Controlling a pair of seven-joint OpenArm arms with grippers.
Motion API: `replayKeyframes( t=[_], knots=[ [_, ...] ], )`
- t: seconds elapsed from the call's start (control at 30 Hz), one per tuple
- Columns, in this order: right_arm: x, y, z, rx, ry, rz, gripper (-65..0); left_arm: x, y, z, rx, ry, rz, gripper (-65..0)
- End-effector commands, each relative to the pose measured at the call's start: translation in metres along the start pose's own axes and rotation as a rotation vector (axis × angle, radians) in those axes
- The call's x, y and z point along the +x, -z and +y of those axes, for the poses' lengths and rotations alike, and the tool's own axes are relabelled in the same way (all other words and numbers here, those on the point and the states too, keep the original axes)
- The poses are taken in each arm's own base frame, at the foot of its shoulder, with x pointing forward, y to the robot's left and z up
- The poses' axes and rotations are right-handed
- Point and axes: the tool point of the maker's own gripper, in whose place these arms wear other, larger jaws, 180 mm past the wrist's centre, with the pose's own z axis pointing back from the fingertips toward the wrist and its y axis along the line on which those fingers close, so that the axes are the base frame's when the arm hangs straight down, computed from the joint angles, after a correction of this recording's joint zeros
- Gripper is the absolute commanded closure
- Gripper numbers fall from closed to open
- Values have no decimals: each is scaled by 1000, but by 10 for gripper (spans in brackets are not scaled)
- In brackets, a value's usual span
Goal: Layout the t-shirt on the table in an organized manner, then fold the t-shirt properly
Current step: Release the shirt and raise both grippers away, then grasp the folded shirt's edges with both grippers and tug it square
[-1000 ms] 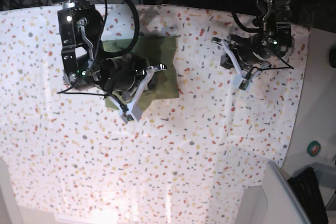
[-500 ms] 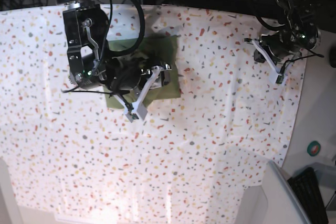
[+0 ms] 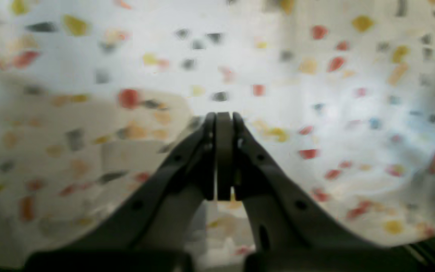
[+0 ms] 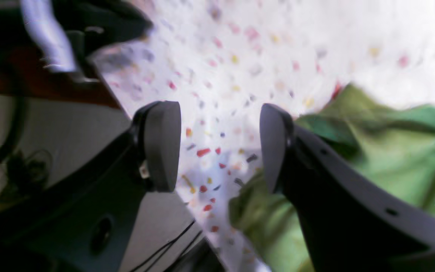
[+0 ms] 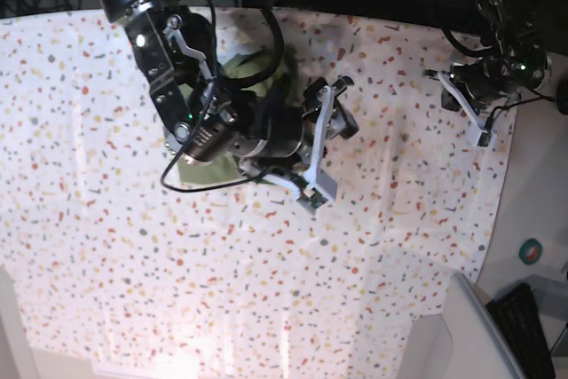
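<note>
Olive t-shirt (image 5: 213, 172) rumpled near the speckled surface's (image 5: 266, 308) far edge, right claw (image 4: 219, 147) wide (nothing gripped), left claw (image 3: 224, 117) pressed together.

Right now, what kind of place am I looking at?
Probably a robot lab or workshop: two robot arms with pincers work over a speckled table, with a green cloth garment lying on it.

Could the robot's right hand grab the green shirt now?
No, not from here. The right hand is open with nothing between its fingers, but the shirt lies well below them with nothing seen blocking it.
</note>
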Motion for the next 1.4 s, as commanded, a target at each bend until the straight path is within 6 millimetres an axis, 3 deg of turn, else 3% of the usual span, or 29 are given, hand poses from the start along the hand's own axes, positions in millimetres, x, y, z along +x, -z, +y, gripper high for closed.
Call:
replayKeyframes(
  t=[0.0,0.1,0.17,0.2,0.23,0.33,0.43,0.67,0.77,0.93,1.0,1.1,1.27,1.37],
  knots=[
    [15,-13,-3,-20,-21,-65,-318,2,-8,23,44,-15,-10,0],
    [10,-36,-26,-96,12,-96,-269,-20,-18,61,96,-93,16,0],
    [-3,-44,-47,-159,103,-91,-140,-34,-22,74,78,-90,36,0],
    [-8,-48,-59,-193,147,-90,-38,-35,-25,81,80,-100,35,0],
    [-9,-50,-69,-221,180,-101,0,-37,-25,86,88,-122,34,0],
    [-17,-48,-90,-270,252,-107,0,-40,-25,90,93,-144,35,0],
    [-29,-43,-96,-281,282,-73,0,-32,-28,84,94,-117,17,0],
    [-54,-49,-105,-310,288,-18,0,-12,-13,16,-17,28,-5,0],
    [-85,-52,-101,-316,302,42,0,2,-11,-14,-58,30,-55,0],
    [-115,-49,-88,-299,340,95,0,40,-4,-105,-225,174,-129,0],
    [-118,-48,-85,-292,340,102,0,58,-1,-143,-300,251,-157,0],
    [-118,-46,-84,-289,345,106,0,69,8,-183,-387,315,-146,0],
    [-119,-34,-87,-282,362,98,0,89,10,-182,-365,288,-173,0],
    [-116,-30,-80,-265,333,101,0,89,9,-169,-340,294,-170,0]
  ],
)
